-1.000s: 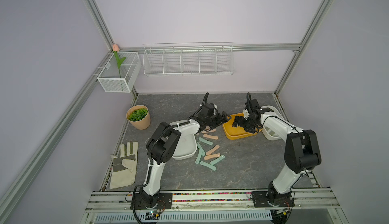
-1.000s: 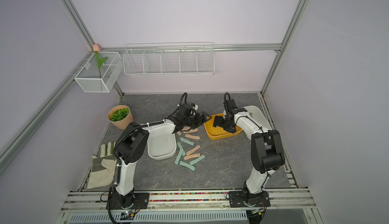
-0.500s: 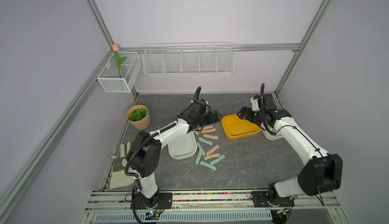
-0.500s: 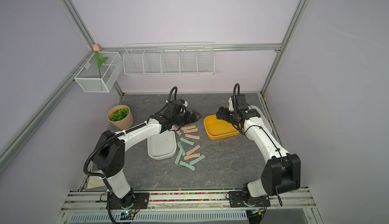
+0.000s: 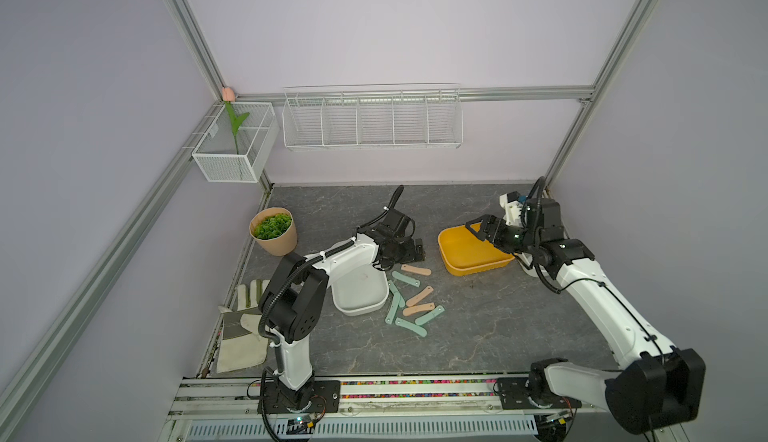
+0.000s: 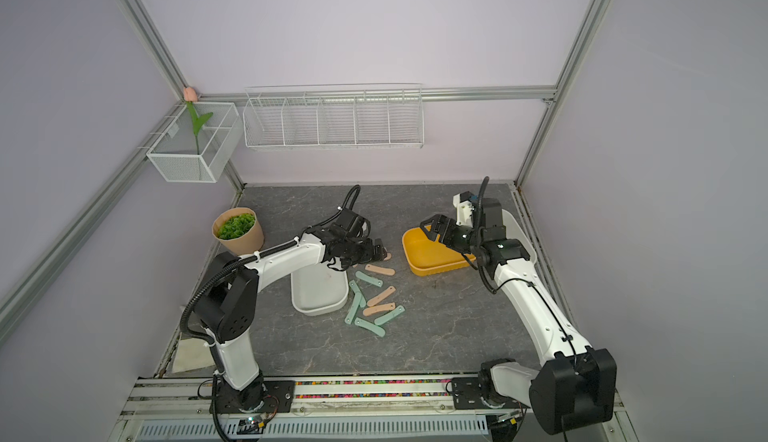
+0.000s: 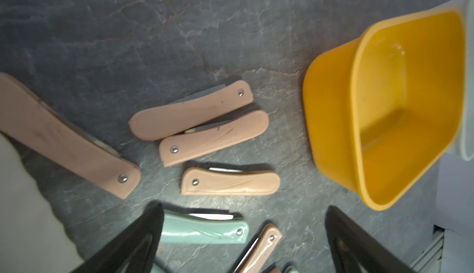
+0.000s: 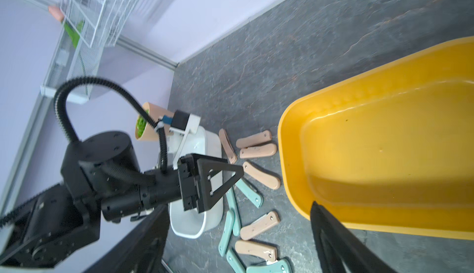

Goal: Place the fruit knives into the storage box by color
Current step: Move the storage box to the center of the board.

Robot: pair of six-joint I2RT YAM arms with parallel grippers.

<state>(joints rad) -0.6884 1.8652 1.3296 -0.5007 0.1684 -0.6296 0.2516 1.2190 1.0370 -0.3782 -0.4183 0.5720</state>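
Fruit knives (image 5: pixel 419 295) lie on the bench (image 5: pixel 478 336) under and just beyond the left pincer (image 7: pixel 243 206), its jaws spread wide and empty: six pink, five mint. One white box (image 5: pixel 359 294) sits just beside it. Farther off, one yellow box (image 5: pixel 457 270) lies beneath the right pincer (image 5: pixel 478 230), also wide, holding nothing.

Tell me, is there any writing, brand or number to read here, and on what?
No text can be read anywhere.
The tag on the mesh basket is too small to read.
The knives bear only faint curved lines and a rivet, no letters.
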